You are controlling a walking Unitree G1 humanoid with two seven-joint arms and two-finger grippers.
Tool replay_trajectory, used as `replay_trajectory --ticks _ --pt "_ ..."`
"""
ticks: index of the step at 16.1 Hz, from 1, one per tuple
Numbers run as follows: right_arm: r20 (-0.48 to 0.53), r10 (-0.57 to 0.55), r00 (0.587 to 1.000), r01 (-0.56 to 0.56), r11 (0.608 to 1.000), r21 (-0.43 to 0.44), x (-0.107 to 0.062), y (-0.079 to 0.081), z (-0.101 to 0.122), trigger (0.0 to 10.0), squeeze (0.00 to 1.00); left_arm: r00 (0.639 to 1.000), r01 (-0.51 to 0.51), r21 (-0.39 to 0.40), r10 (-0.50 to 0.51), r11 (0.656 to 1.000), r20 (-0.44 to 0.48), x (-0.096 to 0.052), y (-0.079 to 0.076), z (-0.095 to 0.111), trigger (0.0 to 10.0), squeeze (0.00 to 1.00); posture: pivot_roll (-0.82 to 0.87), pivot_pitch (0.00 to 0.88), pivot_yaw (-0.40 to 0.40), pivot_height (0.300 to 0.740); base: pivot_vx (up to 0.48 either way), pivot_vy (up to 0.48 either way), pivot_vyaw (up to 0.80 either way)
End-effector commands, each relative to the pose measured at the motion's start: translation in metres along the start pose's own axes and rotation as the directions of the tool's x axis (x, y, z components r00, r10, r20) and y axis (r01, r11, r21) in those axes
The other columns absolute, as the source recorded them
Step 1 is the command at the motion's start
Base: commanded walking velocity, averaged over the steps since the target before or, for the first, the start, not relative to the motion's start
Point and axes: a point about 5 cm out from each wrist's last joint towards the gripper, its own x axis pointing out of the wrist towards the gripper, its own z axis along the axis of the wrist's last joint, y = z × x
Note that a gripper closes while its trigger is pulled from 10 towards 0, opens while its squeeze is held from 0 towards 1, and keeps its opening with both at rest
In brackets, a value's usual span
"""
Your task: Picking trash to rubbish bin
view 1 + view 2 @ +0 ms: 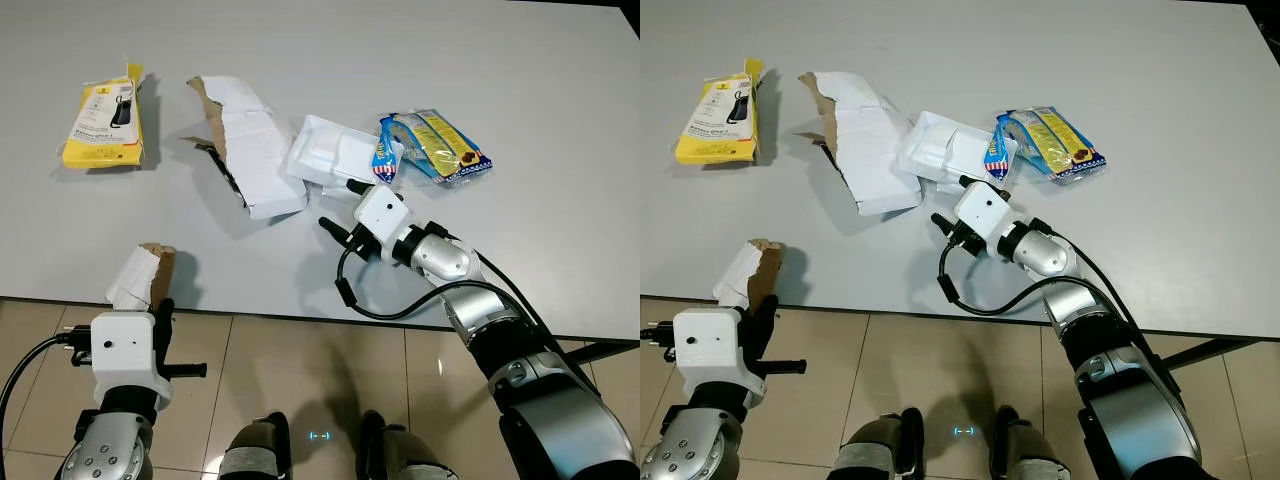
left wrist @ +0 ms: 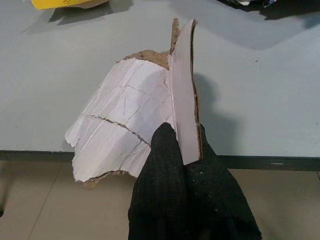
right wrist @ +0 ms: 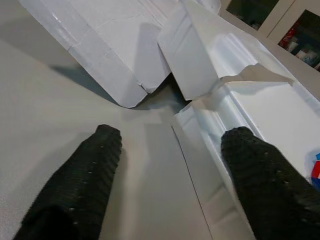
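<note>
A torn piece of white and brown cardboard (image 2: 120, 115) stands at the table's front left edge, and my left gripper (image 2: 182, 137) is shut on its lower corner; from the head the same piece (image 1: 140, 275) rises just above my left wrist. My right gripper (image 3: 170, 137) is open and low over the table. One finger (image 3: 107, 145) rests on bare tabletop; the other (image 3: 245, 145) lies at the rim of a white plastic tray (image 1: 322, 150). A large torn white cardboard sheet (image 1: 250, 155) lies just left of the tray.
A yellow package (image 1: 103, 122) lies at the far left of the grey table (image 1: 520, 250). Blue and yellow snack wrappers (image 1: 437, 145) sit right of the tray. The table's front edge runs across the view, with tiled floor (image 1: 300, 370) and my feet below.
</note>
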Motion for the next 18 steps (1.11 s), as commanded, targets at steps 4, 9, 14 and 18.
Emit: replay_trajectory --ticks 4,9,14,18 --pt "-0.044 0.072 0.996 -0.070 0.997 0.026 -0.0041 0.0143 -0.0133 0.0 0.00 1.000 -0.003 0.009 0.003 1.000 -0.003 -0.0031 0.0004 0.0006 10.0 0.00 0.16 0.283 0.021 0.740 0.000 0.000 0.00" --pt "-0.048 0.082 0.996 -0.080 0.996 0.027 -0.0039 0.0162 -0.0146 0.0 0.00 1.000 -0.004 0.009 0.004 1.000 -0.004 -0.0037 0.0005 0.0005 10.0 0.00 0.17 0.284 0.022 0.740 0.000 0.000 0.00" --pt "-0.055 0.069 0.996 -0.067 0.997 0.023 -0.0039 0.0151 -0.0156 0.0 0.00 1.000 -0.005 0.010 0.005 1.000 -0.005 -0.0041 0.0008 0.0004 10.0 0.00 0.17 0.284 0.022 0.740 0.000 0.000 0.00" --pt "-0.056 0.062 0.996 -0.061 0.998 0.020 -0.0039 0.0146 -0.0158 0.0 0.00 1.000 -0.005 0.011 0.005 1.000 -0.005 -0.0038 0.0010 0.0003 10.0 0.00 0.17 0.282 0.023 0.740 0.000 0.000 0.00"
